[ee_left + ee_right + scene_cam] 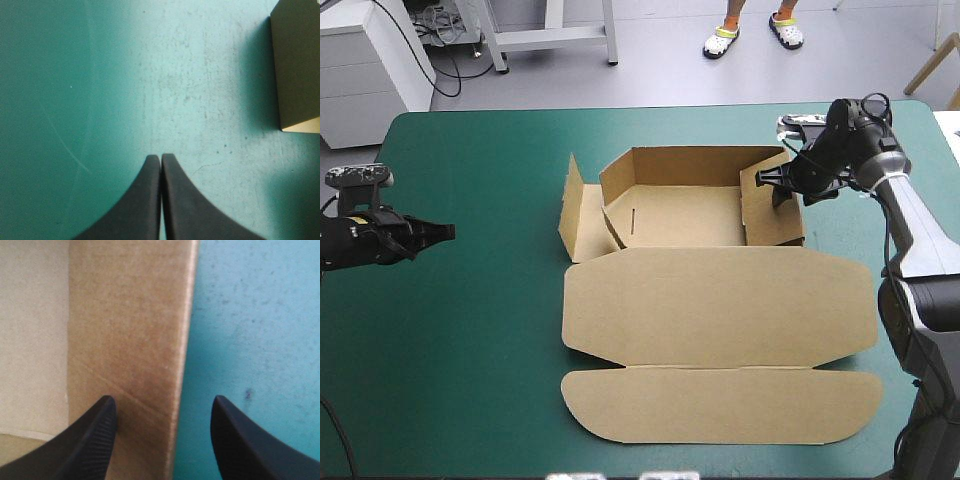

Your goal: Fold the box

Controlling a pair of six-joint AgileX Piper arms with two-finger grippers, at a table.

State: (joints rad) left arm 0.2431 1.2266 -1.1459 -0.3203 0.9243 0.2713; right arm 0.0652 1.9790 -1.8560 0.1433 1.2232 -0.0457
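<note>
- Right pincer (163,402) stood spread astride the box's (720,300) right wall (770,208); left pincer (160,158) pressed together, well apart.
- Box sat central on tabletop (470,340), lid flat; board judged light, stiff, creasable: grip wall edges.

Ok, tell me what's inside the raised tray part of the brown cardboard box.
The brown cardboard box tray holds only its bare floor with a short slit. The right gripper straddles the right wall, black fingers open. That wall hides the floor's right corner.

The bench (470,330) is lit brightly from overhead; a pale sheen is seen, and a soft shadow beside the nine o'clock flap of the box (297,65).
</note>
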